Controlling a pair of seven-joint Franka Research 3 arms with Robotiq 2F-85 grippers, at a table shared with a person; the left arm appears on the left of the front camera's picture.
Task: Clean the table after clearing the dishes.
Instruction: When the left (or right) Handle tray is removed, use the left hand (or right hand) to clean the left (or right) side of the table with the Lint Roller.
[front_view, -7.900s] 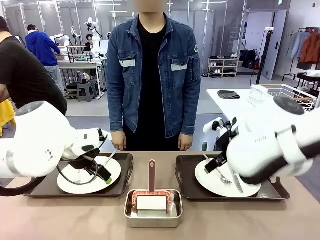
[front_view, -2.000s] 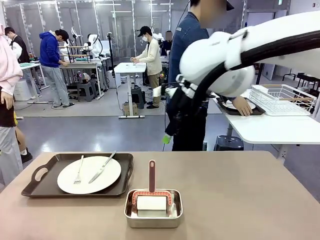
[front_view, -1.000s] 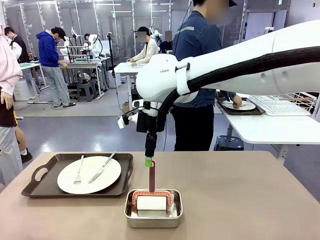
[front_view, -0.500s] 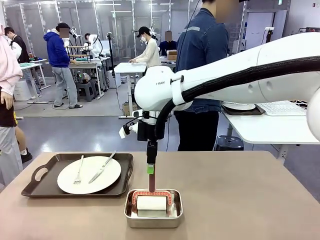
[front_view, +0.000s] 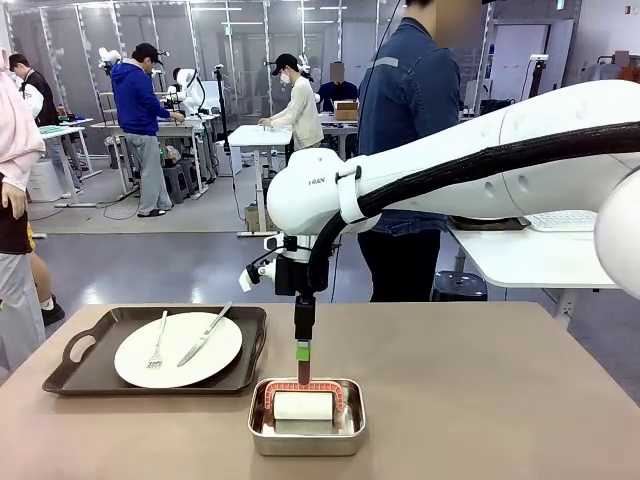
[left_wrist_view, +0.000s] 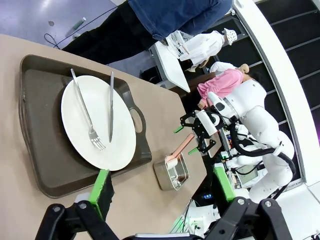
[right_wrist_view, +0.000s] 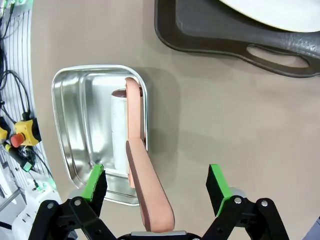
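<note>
1. The right pincer (front_view: 302, 352) is hanging fingers-down over the middle of the bench (front_view: 470, 400). In the front view its white arm is reaching in from 3 o'clock.
2. Its jaws are standing spread wide. In the right wrist view the two green pads (right_wrist_view: 95, 182) are flanking the roller handle (right_wrist_view: 147, 195) without touching it, and the handle is sitting nearer the pad at 9 o'clock.
3. The lint roller (front_view: 303, 405) is lying in a square steel pan (front_view: 306, 443) close to the bench's near edge. Its white roll is resting down in the pan, and its reddish handle is rising toward 12 o'clock, up between the spread fingers.
4. A dark tray (front_view: 240, 372) is sitting on the bench at 10 o'clock from the pan. It is carrying a round white plate (front_view: 185, 360).
5. A fork (front_view: 157, 342) and a knife (front_view: 205, 333) are lying on that plate, slightly apart from each other.
6. The left pincer (left_wrist_view: 162, 192) is looking down on the tray and plate in its own wrist view. Its jaws are standing spread, with nothing between the pads.
7. A person in a denim jacket (front_view: 410, 130) is standing beyond the bench at 1 o'clock. The person is turned away toward a white table (front_view: 520, 265).
</note>
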